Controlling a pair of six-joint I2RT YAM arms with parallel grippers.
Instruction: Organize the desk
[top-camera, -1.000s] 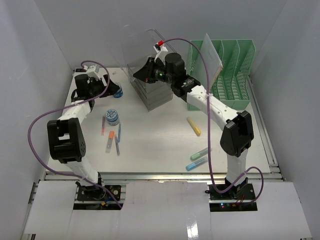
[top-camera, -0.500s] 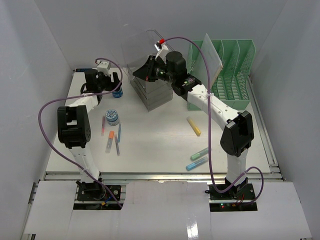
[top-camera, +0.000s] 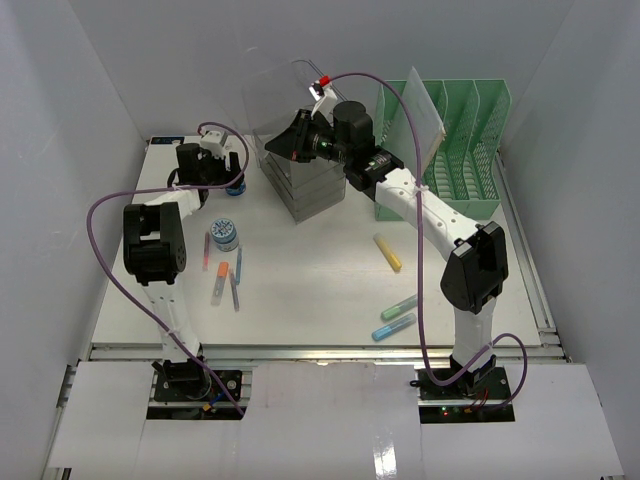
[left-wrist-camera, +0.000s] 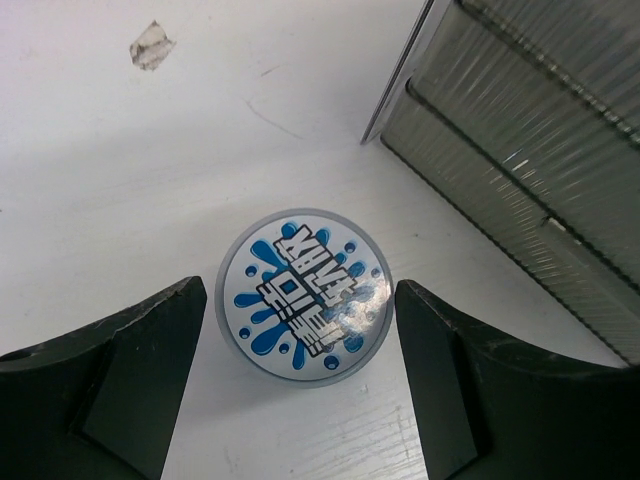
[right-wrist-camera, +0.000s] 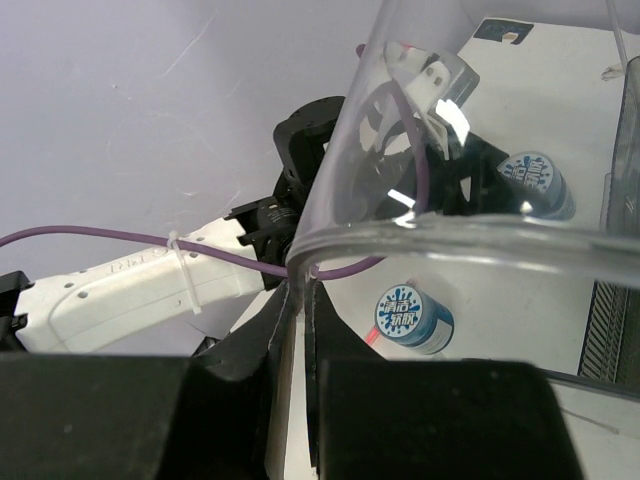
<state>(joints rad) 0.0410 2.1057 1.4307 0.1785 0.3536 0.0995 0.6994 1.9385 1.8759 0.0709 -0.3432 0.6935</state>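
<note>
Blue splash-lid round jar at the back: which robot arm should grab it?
Left. The left gripper is open, with a finger on either side of the small round jar with the blue-splash lid, as its wrist view shows. The right gripper is pinched on a clear plastic sheet, so it's busy.

A: Room round the jar (left-wrist-camera: 303, 296)?
B: A gap each side, inside the left gripper's (left-wrist-camera: 298, 312) spread jaws. Close by stand the drawers (left-wrist-camera: 530, 150), a clear lid (top-camera: 272, 95) over them.
A: And the front edge?
B: Left, pens (top-camera: 221, 283); right, markers (top-camera: 397, 317); bare desk (top-camera: 310, 270) between.
</note>
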